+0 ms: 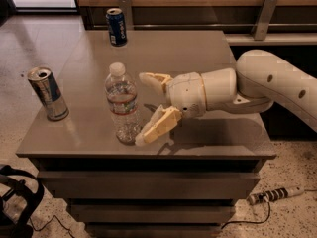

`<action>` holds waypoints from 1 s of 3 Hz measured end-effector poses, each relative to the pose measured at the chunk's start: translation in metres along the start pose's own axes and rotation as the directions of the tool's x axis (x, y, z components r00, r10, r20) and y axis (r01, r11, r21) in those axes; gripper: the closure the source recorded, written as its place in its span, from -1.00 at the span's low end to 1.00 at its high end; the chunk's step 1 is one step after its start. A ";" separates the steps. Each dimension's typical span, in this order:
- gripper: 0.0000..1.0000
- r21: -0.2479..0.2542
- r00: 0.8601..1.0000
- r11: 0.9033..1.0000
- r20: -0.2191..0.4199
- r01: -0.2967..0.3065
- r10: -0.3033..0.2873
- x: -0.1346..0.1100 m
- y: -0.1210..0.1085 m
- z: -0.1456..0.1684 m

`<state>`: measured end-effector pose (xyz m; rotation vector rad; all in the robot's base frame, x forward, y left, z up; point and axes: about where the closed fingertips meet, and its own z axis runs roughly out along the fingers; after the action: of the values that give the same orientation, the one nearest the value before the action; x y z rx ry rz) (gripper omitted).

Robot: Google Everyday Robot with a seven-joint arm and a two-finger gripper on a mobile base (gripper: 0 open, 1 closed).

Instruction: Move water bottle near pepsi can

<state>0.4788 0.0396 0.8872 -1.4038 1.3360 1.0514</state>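
Note:
The water bottle [122, 103] stands upright near the table's front edge, clear with a white cap and a thin red-and-white band. The pepsi can [116, 27], dark blue with a silver top, stands at the table's far edge, well behind the bottle. My gripper [143, 107] comes in from the right with its fingers open. Its near fingertip [146, 134] is next to the bottle's base on its right, and the far fingertip [147, 77] is just right of the bottle's shoulder. The bottle is not held.
A slimmer silver-and-blue can [47, 93] stands at the table's left edge. The grey table [208, 138] is a drawer cabinet. A black object [15, 202] sits on the floor at lower left, and a cable plug [272, 195] lies at lower right.

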 end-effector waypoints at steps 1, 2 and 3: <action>-0.62 -0.022 1.000 1.000 -0.006 0.012 -0.012 -0.005 0.001 0.011; -0.16 -0.024 1.000 1.000 -0.006 0.013 -0.013 -0.006 0.002 0.012; 0.31 -0.028 1.000 0.999 -0.006 0.016 -0.016 -0.007 0.003 0.014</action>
<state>0.4752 0.0547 0.8910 -1.4371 1.3174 1.0600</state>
